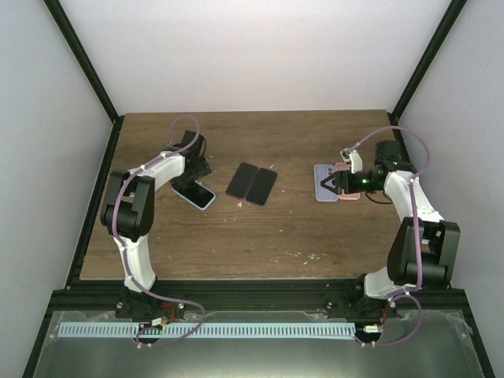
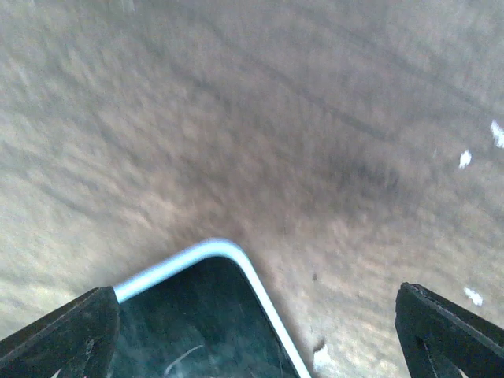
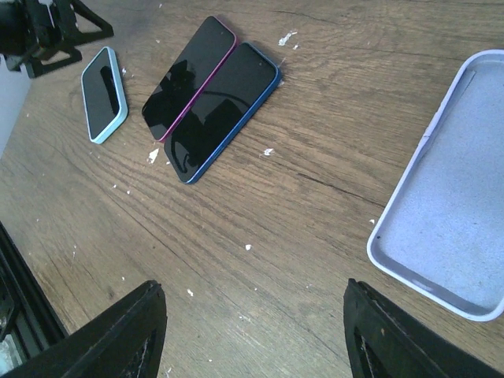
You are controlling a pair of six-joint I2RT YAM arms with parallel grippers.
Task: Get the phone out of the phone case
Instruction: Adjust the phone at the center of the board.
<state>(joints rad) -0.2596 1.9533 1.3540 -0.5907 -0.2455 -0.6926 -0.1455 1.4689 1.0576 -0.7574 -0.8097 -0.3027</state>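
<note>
A phone in a light-blue case [image 1: 196, 194] lies screen up on the wooden table at the left. In the left wrist view its corner [image 2: 201, 315] sits low between my fingers. My left gripper [image 1: 194, 172] is open, hovering just over the phone's far end, with nothing held. My right gripper [image 1: 334, 186] is open and empty over an empty lavender case [image 1: 322, 182], which also shows in the right wrist view [image 3: 453, 228]. The cased phone also shows far left in the right wrist view [image 3: 105, 93].
Two bare dark phones lie side by side at mid table, one pink-edged [image 3: 189, 77] and one blue-edged [image 3: 224, 110]. A pink case [image 1: 351, 197] lies partly under my right gripper. White crumbs dot the wood. Black frame rails run along the table's sides.
</note>
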